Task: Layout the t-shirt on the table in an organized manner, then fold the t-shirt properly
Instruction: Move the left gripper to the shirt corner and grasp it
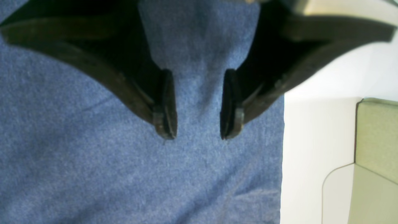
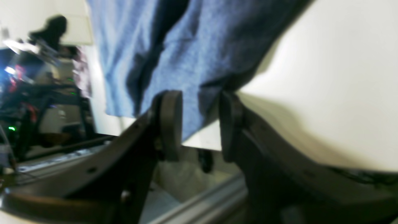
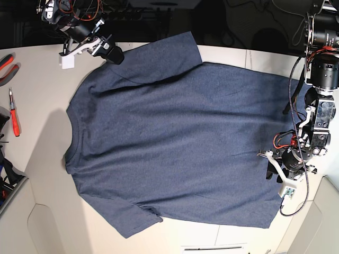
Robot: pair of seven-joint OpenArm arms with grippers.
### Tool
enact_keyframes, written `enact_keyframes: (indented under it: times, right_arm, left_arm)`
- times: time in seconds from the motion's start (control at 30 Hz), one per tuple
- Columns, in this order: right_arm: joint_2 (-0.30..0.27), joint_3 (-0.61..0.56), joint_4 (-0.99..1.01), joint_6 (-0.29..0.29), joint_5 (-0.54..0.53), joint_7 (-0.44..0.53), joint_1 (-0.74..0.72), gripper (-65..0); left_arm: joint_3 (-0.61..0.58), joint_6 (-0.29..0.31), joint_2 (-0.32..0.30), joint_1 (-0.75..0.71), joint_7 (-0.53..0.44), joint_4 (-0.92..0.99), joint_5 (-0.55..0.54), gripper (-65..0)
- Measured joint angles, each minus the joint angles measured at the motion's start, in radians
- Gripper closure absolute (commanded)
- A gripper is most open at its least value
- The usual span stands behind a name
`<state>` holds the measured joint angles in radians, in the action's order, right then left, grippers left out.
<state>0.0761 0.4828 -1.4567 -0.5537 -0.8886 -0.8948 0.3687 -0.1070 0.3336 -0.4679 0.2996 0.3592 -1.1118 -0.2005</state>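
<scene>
White table [image 3: 47, 174] bears flat navy t-shirt [image 3: 175, 137].

Beyond my workspace's far edge the room goes dark, with tangled cables [image 3: 241, 21] hanging there. Red-handled pliers [image 3: 6, 62] and a red screwdriver [image 3: 14, 114] lie off to one side. Pale green panel [image 1: 377, 149] below; even overhead light, soft shadows.

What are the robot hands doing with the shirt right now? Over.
Left gripper jaws open above the t-shirt hem. Right gripper jaws apart at the shoulder edge, grip unclear. T-shirt spread flat on the table. Screwdriver off to the side.
</scene>
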Motion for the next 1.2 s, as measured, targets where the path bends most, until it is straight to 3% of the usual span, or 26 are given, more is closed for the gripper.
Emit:
enact_keyframes:
  times: [0.47, 0.57, 0.63, 0.67, 0.8, 0.97, 1.2]
  right_arm:
    - [-0.001, -0.098, 0.0, 0.0, 0.059, 0.038, -0.003, -20.5]
    - [-0.001, -0.114, 0.0, 0.0, 0.07, 0.037, -0.002, -11.9]
    - [-0.001, -0.114, 0.0, 0.006, 0.086, 0.036, -0.002, 0.0]
    - [-0.002, -0.114, 0.0, 0.008, 0.089, 0.032, -0.002, 0.0]
    - [-0.002, -0.114, 0.0, 0.007, 0.09, 0.03, 0.0, 0.0]
    - [-0.002, -0.114, 0.0, 0.007, 0.09, 0.03, 0.0, 0.0]
    - [-0.002, -0.114, 0.0, 0.007, 0.093, 0.03, 0.0, 0.0]
  left_arm:
    - [0.0, -0.009, 0.0, 0.0, 0.0, 0.0, 0.0, -26.9]
    - [0.0, -0.129, 0.0, 0.0, 0.001, 0.0, -0.002, -26.9]
    - [0.0, -0.141, -0.013, 0.0, 0.011, 0.0, -0.003, -26.9]
    - [0.005, -0.14, -0.019, 0.0, 0.026, 0.0, -0.003, -26.9]
    - [0.081, -0.1, -0.034, -0.002, 0.073, 0.0, -0.016, -26.9]
    - [0.33, -0.01, -0.047, -0.063, 0.079, 0.0, -0.126, -26.9]
    - [0.697, 0.177, -0.036, -0.226, 0.185, 0.0, -0.494, -26.9]
